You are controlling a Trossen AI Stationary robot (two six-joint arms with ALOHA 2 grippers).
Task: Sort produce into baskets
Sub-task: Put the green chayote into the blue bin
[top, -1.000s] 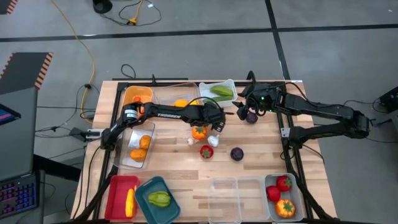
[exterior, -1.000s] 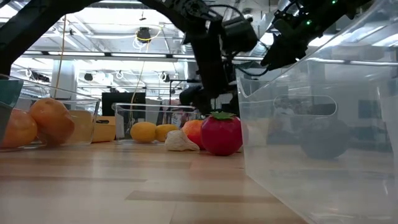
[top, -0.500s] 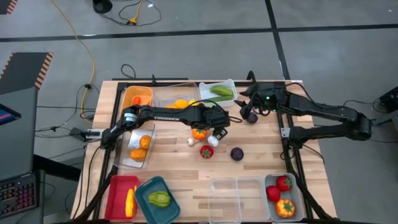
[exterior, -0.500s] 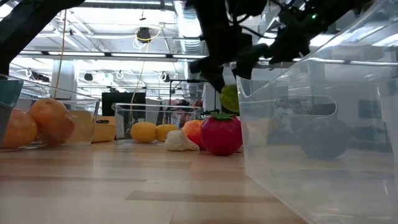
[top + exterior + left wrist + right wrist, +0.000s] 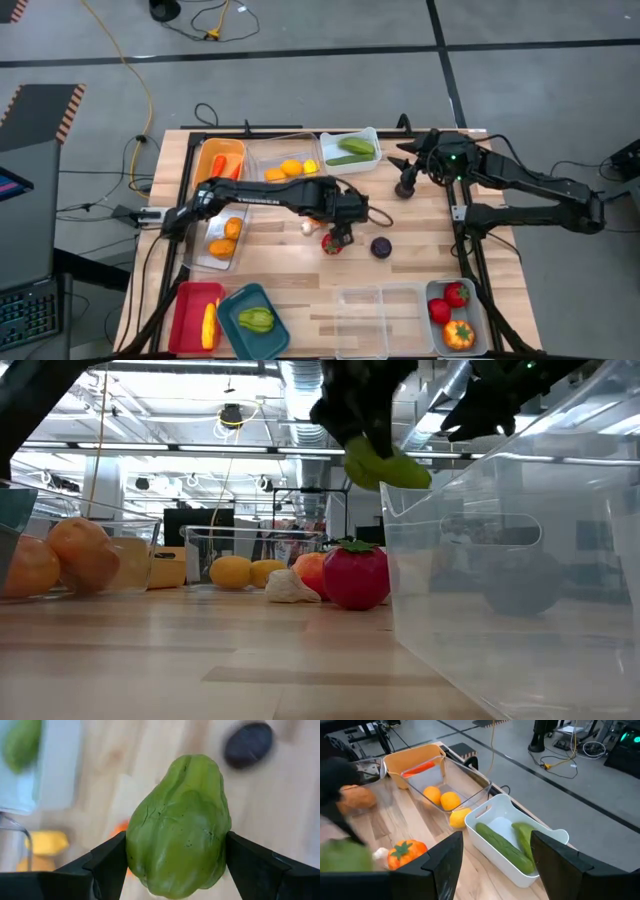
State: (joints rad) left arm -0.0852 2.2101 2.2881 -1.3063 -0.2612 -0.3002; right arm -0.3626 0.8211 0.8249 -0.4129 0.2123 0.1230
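A green, pear-shaped piece of produce [image 5: 180, 825] fills the left wrist view, with my left gripper [image 5: 175, 865] shut on it. In the low view this green produce [image 5: 385, 464] hangs high above the table. From above, my left gripper [image 5: 345, 222] is over the table's middle, just past a red tomato [image 5: 330, 243]. My right gripper [image 5: 405, 178] hovers at the far right, open, with nothing between its fingers [image 5: 495, 840]. The baskets stand along the table's edges. My left gripper pinches the green produce between its two fingers [image 5: 102, 867], one on each side of its wide middle [image 5: 137, 845]. The fingers come steeply from above. The produce is lifted clear of the table and hangs tilted below the gripper.
Garlic [image 5: 307, 227] and a dark purple fruit [image 5: 381, 246] lie loose mid-table. At the far edge stand a white basket with cucumbers [image 5: 372, 135], a clear one [image 5: 262, 152] and an orange one [image 5: 205, 150]. Red [image 5: 185, 300], teal [image 5: 235, 298], clear [image 5: 380, 320] and pale [image 5: 432, 290] baskets line the near edge.
My left gripper has risen with the green produce, lifting it clear, and has gone toward the table's near edge while rolling about its own axis. My right gripper has drawn back a little toward the table's right edge.
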